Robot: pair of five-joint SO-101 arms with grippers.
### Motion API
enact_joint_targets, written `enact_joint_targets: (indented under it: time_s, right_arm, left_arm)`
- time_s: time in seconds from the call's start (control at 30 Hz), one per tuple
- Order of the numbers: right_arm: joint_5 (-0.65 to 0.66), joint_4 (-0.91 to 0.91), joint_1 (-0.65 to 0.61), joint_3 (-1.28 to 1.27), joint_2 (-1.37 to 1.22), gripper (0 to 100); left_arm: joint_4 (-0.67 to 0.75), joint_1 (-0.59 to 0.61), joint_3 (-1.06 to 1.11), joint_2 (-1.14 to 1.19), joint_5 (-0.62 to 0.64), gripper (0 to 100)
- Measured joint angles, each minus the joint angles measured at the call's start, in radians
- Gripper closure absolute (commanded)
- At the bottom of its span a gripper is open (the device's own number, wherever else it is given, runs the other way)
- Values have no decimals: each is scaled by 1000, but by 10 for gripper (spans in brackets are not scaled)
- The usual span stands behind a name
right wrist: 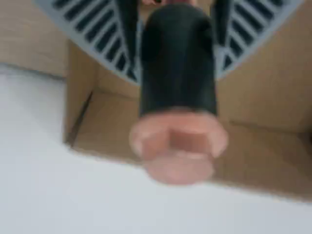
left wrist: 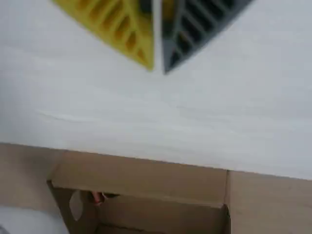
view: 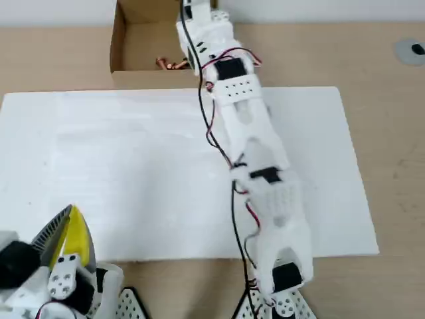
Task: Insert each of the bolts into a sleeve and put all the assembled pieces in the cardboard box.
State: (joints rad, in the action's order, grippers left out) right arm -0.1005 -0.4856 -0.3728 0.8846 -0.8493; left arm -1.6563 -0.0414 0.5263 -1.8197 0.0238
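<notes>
The right tool [right wrist: 178,48] pinches a black sleeve [right wrist: 178,68] with a copper bolt [right wrist: 178,146] seated in it — the bolt's head sticks out past the sleeve's end. In the high view this arm stretches from the lower middle of the frame to the top, and the tool hangs over the box [view: 118,40], which sits at the upper left-centre on the counter [view: 392,133]. Copper pieces [view: 170,64] lie inside the box by its near wall. The left tool [view: 66,222] is pressed together, holding nothing, at the lower left — over the near edge of the white sheet [view: 133,166].
</notes>
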Motion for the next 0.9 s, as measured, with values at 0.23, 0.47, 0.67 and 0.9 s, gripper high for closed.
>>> enact_joint_targets:
  time_s: [0.23,0.47,0.67,0.9]
  right_arm:
    - [0,-97,0,387,-361,988]
    - [0,-124,0,443,-477,986]
    - [0,-158,0,443,-482,902]
    - [-3,-298,0,463,-477,803]
  left_arm:
    - [0,0,0,-2,0,993]
    - [0,3,0,-2,0,993]
    - [0,3,0,-5,0,993]
    - [0,3,0,-5,0,993]
